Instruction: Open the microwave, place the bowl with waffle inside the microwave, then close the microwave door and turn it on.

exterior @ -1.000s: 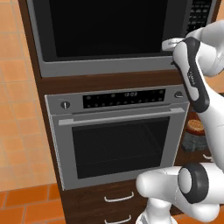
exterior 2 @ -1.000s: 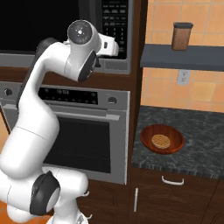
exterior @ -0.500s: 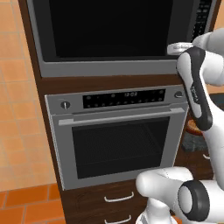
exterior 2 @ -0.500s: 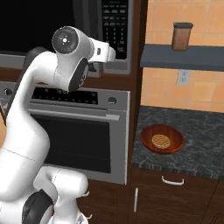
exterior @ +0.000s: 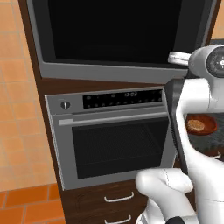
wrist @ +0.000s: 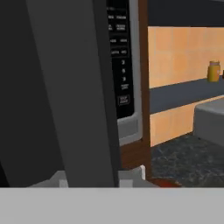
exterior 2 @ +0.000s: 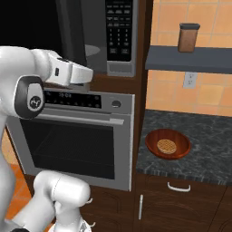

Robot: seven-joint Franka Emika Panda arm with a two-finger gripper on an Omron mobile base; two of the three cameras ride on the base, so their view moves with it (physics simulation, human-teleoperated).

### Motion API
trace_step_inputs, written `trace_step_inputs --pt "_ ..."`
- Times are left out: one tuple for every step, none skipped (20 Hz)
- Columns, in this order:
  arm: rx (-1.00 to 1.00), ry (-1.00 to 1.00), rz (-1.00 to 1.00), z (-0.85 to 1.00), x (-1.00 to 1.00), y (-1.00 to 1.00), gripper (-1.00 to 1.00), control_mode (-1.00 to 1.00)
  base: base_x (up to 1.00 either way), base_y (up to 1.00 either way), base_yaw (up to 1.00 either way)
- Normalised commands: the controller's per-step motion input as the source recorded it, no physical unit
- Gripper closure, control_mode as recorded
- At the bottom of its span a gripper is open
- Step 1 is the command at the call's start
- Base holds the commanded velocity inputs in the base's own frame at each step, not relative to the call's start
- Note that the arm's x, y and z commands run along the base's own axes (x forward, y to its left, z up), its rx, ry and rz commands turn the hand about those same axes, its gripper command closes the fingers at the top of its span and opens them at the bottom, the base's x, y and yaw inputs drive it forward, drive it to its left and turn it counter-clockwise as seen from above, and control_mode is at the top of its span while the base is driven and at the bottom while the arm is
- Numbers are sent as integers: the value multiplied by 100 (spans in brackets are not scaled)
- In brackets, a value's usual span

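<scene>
We see the jaws [wrist: 89, 177] closed about the dark vertical handle [wrist: 72, 92] of the microwave door [exterior: 109, 33], one grey tip showing on each side of the bar at its lower end. In the right base view the white hand [exterior 2: 72, 74] reaches level toward the lower edge of the microwave [exterior 2: 97, 36], just left of the keypad [exterior 2: 120, 29] of small buttons. The door's black glass panel with its grey lower rim spans the upper part of the left base view, and from the right base view we can tell that it has swung slightly out of its frame.

Below the microwave stands the silver oven [exterior 2: 72, 140], with a horizontal bar handle, a display strip and a knob at each end.

To the right of the oven, a dark speckled surface [exterior 2: 208, 156] carries the bowl [exterior 2: 167, 144], reddish-brown and shallow, well apart from the jaws. The waffle [exterior 2: 166, 146], round and golden-tan, lies inside the bowl.

Above the surface, a grey shelf [exterior 2: 190, 59] on the orange tiled wall bears a brown canister [exterior 2: 188, 37] with a dark lid.
</scene>
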Motion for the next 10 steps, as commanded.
trace_step_inputs --pt "-9 -8 -33 0 -100 15 100 -100 0 0 0" --pt "-13 -14 -27 0 -100 30 100 -100 0 0 0" --pt "-16 -19 -22 0 -100 41 100 -100 0 0 0" --pt "-15 -26 -19 0 -100 39 100 -100 0 0 0" --pt "-13 -39 -13 0 -100 36 100 -100 0 0 0" --pt "-11 -45 -1 0 -100 34 100 -100 0 0 0" --pt "-13 -35 3 0 -100 51 100 -100 0 0 0" --pt "-14 -39 5 0 -100 55 100 -100 0 0 0" --pt "-17 -37 11 0 -100 70 100 -100 0 0 0" --pt "-16 -40 10 0 -100 68 100 -100 0 0 0"
